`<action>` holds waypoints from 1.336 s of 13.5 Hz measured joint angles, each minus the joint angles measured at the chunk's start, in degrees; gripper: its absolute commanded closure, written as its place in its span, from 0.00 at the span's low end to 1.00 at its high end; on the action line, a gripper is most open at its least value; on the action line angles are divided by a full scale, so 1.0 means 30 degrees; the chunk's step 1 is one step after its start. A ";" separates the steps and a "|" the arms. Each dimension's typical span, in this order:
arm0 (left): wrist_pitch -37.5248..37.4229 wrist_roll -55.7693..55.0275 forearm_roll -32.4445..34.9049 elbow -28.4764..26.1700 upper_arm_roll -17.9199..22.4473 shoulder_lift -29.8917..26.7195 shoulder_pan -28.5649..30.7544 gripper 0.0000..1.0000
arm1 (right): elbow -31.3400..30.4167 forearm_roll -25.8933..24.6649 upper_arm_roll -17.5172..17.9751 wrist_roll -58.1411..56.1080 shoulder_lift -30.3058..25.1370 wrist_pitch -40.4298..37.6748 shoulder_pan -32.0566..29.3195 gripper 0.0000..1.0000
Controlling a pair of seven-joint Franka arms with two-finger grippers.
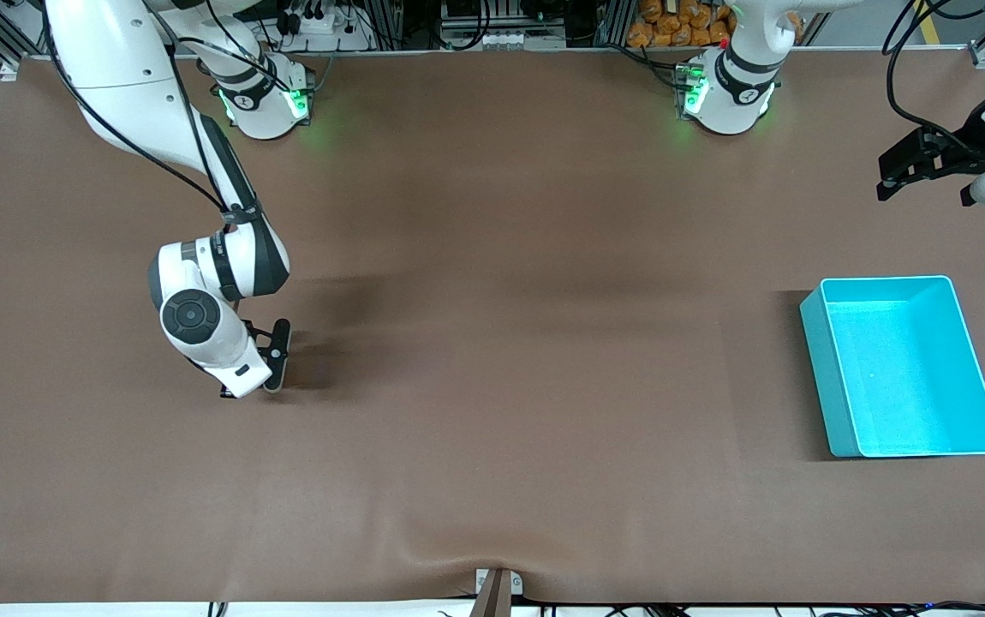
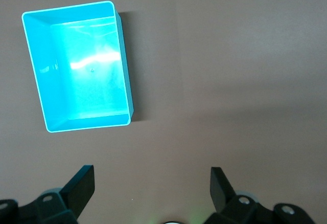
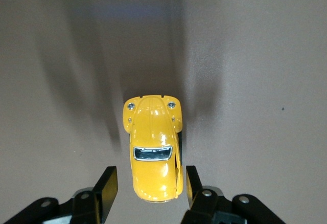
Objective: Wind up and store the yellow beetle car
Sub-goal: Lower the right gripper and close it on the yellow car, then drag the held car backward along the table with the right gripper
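Brown table [image 1: 492,386], car [image 3: 153,150] half-hidden between fingers [image 3: 106,188]

In the front view the yellow beetle car [image 3: 153,152] is hidden beneath the right gripper [image 1: 274,360], low over the table [image 1: 492,343] toward the right arm's end. In the right wrist view the car's wheels cannot be made out. The left gripper [image 1: 925,176] is partly cut off at the front view's edge.

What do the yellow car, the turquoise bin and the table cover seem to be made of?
Yellow car: probably painted metal or hard plastic, glossy, with highlights on its roof.
Turquoise bin: likely moulded plastic, smooth, with a bright sheen inside.
Table cover: apparently brown matte fabric or mat, wrinkled near the front edge.
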 measured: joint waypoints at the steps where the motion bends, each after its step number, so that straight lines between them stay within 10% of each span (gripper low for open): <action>1: 0.0000 0.0000 0.0000 0.0000 0.0003 0.0000 0.0009 0.00 | 0.0010 0.0001 0.0002 -0.0003 0.0069 0.0104 0.0000 0.45; 6: 0.0000 0.0000 0.0000 0.0001 0.0010 0.0000 0.0024 0.00 | 0.0155 0.0001 0.0014 -0.0029 0.0456 0.0473 0.0000 0.99; 18: 0.0000 0.0000 0.0000 0.0000 0.0034 0.0001 0.0053 0.00 | 0.0177 0.0001 -0.0047 -0.0736 0.0508 0.0352 -0.1013 1.00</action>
